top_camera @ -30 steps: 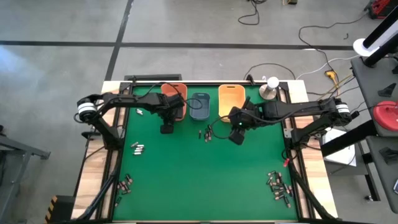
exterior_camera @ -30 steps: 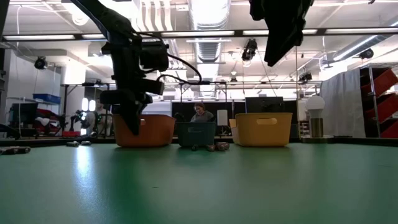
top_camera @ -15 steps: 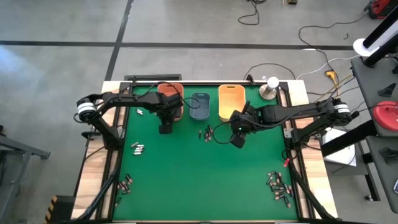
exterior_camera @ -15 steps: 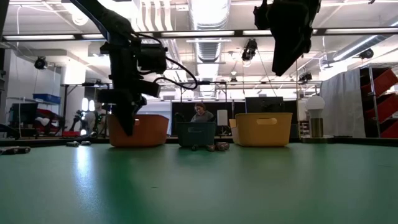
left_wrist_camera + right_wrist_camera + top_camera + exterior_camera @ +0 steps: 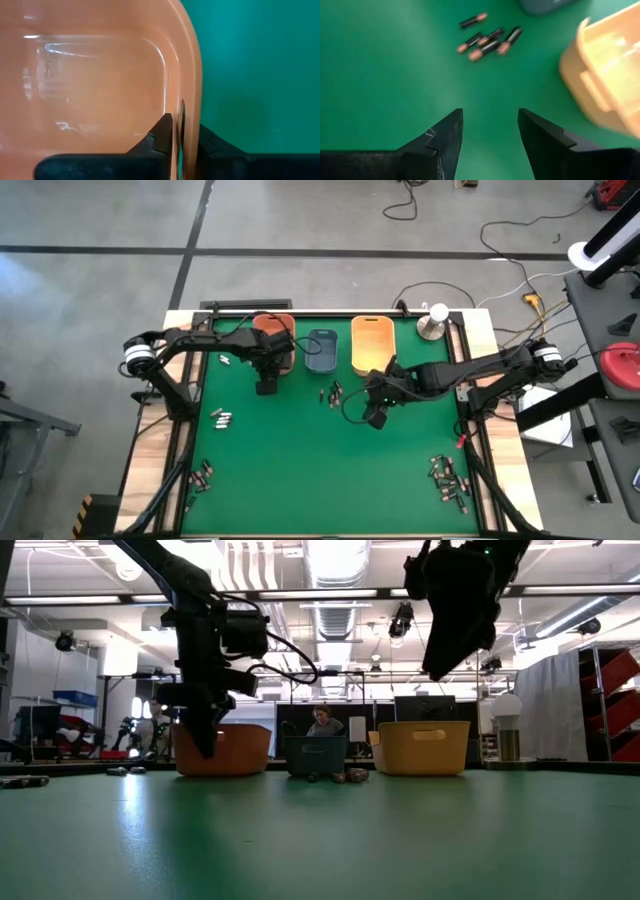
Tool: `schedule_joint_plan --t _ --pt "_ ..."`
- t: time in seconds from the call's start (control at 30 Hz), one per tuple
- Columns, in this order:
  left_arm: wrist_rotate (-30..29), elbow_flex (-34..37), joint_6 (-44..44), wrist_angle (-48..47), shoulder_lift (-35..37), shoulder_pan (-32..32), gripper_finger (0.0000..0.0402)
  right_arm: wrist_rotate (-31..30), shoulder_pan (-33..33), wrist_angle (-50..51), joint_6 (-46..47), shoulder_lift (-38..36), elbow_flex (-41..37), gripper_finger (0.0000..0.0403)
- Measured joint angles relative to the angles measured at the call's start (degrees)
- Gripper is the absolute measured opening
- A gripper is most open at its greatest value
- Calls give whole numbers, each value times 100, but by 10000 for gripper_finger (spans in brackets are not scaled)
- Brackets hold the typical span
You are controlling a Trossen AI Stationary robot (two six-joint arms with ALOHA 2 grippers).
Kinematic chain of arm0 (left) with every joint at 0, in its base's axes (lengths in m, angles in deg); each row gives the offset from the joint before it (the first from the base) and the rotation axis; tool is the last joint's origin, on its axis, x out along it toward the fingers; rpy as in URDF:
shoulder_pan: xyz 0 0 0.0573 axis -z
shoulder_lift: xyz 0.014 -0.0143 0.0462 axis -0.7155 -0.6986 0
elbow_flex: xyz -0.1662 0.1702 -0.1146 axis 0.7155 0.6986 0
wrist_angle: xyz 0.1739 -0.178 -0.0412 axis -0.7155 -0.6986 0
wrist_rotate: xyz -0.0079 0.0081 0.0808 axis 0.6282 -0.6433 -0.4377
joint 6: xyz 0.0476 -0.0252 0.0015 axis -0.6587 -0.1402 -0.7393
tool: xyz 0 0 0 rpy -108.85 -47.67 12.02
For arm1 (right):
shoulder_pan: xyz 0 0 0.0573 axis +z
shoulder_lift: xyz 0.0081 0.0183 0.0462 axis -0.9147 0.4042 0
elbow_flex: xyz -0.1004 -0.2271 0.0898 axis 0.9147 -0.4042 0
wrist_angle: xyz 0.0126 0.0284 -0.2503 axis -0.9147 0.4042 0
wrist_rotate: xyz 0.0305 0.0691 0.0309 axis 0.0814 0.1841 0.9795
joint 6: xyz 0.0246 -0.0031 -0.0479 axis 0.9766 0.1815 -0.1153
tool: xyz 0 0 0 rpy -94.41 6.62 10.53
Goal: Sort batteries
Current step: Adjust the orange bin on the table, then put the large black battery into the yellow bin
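right pincer point(image 5: 487, 137) | agape | batteries point(image 5: 489, 40) ahead, apart

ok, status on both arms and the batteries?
Left gripper shut on orange bin wall. Right gripper open, empty, above the mat near a small group of batteries. More batteries along mat edges. Nothing in the way.

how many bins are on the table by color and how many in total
Orange bin, its wall clamped between the left gripper's fingers: 1
Blue-grey bin: 1
Yellow-orange bin: 1
Total: 3 bins
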Motion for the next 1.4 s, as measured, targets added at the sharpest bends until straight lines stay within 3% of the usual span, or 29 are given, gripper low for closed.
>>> schedule_joint_plan --t 0.3,0.5,0.7,1.0,1.2,1.4 --pt "4 -57 192 -242 154 0 105 121 70 -653 173 -7 -383 203" --pt "35 -57 432 -260 711 11 149 115 79 -855 164 -8 -618 201" --pt "310 -61 700 -501 1518 22 166 105 95 -996 528 -3 -961 205" --pt "686 143 1900 -29 3011 29 167 -1120 595 -2067 963 -2 -1433 194" --pt "619 671 2992 1791 3878 106 161 -2207 980 -3249 1695 178 -1921 188" --pt "792 1379 3652 3427 4255 196 159 -2282 1041 -4021 1937 803 -2109 188"
